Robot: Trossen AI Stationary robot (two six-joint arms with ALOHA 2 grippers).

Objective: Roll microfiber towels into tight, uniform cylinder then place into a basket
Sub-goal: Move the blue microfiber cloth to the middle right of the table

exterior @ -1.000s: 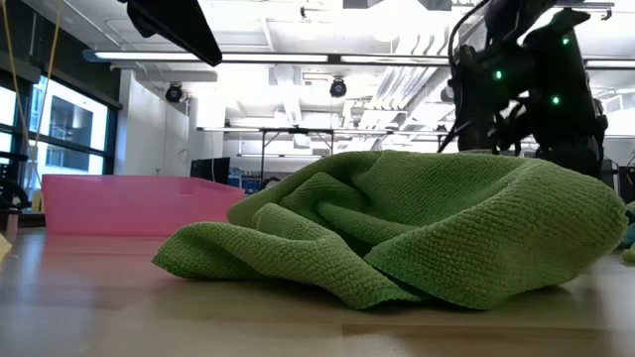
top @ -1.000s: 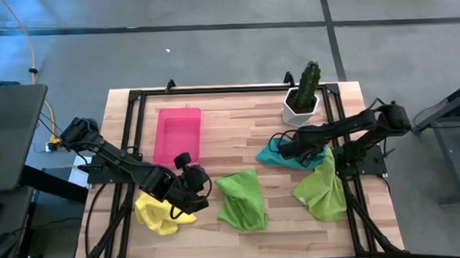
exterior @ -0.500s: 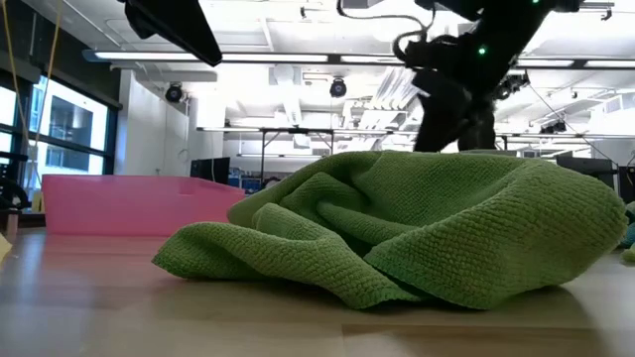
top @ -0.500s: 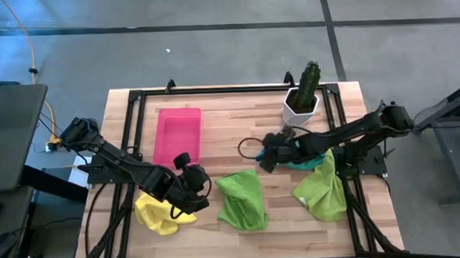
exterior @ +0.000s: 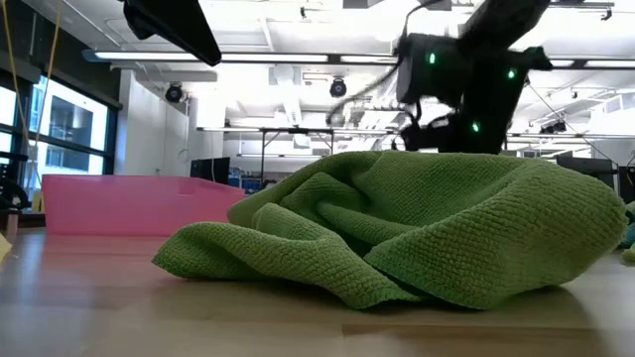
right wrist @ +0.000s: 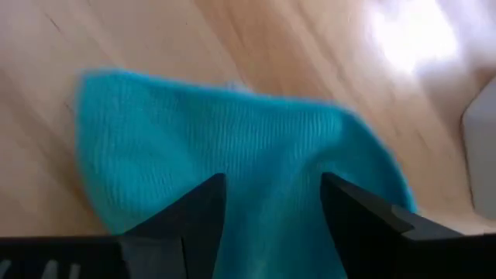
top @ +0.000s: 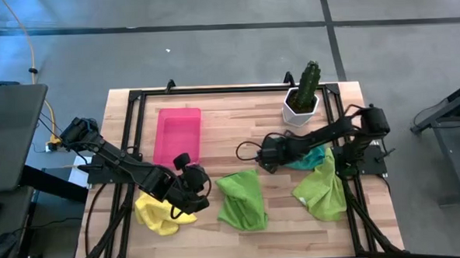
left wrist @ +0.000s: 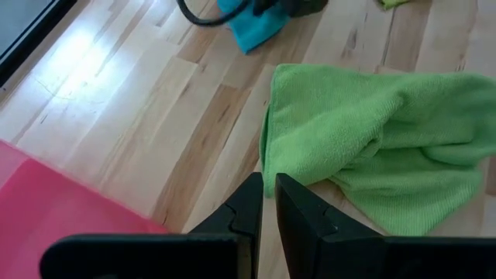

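The table (top: 238,129) is pale wood with a smooth, faintly shiny finish. The green towel (exterior: 417,223) is soft cloth with a nubby matt weave. The pink basket (top: 177,134) looks like smooth plastic.

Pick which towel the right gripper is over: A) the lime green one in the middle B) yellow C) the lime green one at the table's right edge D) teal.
D: the right wrist view shows the open right gripper just above the teal towel, which fills the gap between its fingers.
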